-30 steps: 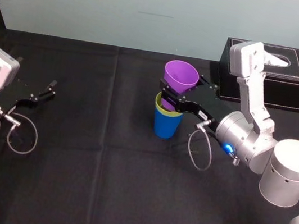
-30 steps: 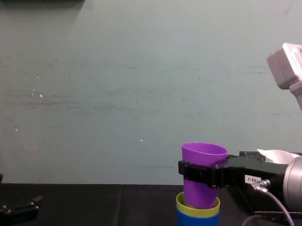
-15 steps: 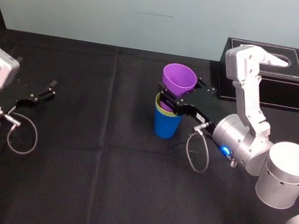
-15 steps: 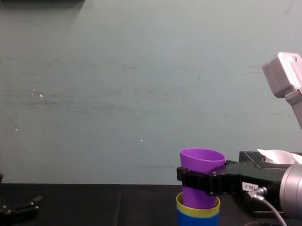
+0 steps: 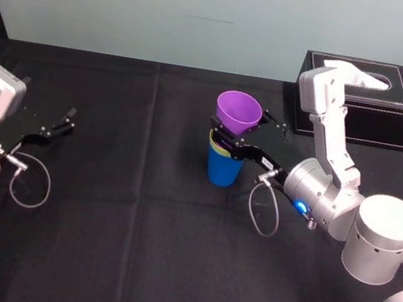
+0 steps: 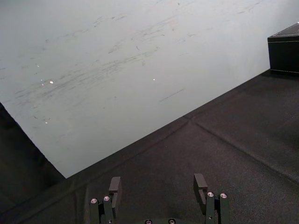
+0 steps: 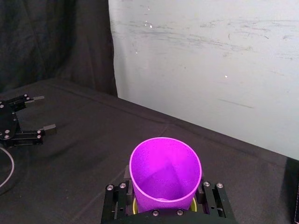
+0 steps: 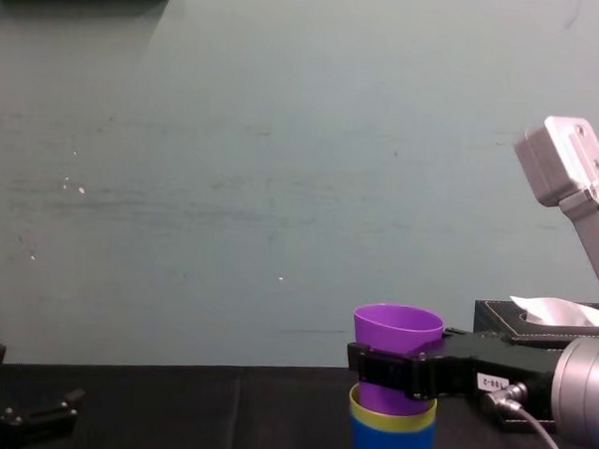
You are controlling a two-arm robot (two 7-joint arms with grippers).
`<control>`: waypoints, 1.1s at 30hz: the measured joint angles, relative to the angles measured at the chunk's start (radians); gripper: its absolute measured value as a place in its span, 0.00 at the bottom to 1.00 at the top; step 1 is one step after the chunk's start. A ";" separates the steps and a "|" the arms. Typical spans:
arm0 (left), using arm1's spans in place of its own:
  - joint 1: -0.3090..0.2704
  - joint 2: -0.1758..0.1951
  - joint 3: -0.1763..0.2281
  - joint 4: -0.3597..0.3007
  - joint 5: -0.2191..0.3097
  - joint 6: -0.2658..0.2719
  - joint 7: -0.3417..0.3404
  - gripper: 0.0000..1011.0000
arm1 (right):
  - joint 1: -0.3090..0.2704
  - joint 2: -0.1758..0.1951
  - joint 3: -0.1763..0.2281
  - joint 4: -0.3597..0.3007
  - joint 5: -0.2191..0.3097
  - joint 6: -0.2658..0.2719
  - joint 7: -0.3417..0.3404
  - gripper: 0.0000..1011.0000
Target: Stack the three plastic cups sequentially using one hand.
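The right end effector [image 5: 241, 130] has lowered the purple cup [image 5: 239, 109] deeper into the yellow-green cup [image 8: 390, 419].

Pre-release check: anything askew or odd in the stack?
Nothing stands out. Purple cup sits upright, partly down in the yellow-green cup nested in the blue cup, right hand gripping it. Left hand idle, open, far left.

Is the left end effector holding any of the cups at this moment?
No, the left end effector is open and empty off to the left; the right end effector grips the purple cup.
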 joint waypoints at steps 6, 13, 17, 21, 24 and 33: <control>0.000 0.000 0.000 0.000 0.000 0.000 0.000 1.00 | 0.000 0.000 0.000 -0.001 0.000 0.000 0.001 0.81; 0.000 0.000 0.000 0.000 0.000 0.000 0.000 1.00 | 0.001 0.001 0.001 -0.001 0.001 0.000 0.001 0.98; 0.000 0.000 0.000 0.000 0.000 0.000 0.000 1.00 | 0.001 0.001 0.001 -0.002 0.001 0.000 0.001 0.99; 0.000 0.000 0.000 0.000 0.000 0.000 0.000 1.00 | 0.001 0.001 0.001 -0.002 0.001 0.001 0.001 0.99; 0.000 0.000 0.000 0.000 0.000 0.000 0.000 1.00 | 0.001 0.001 0.001 -0.003 0.002 0.001 0.001 0.99; 0.000 0.000 0.000 0.000 0.000 0.000 0.000 1.00 | -0.027 0.019 0.034 -0.015 0.036 -0.033 0.021 0.99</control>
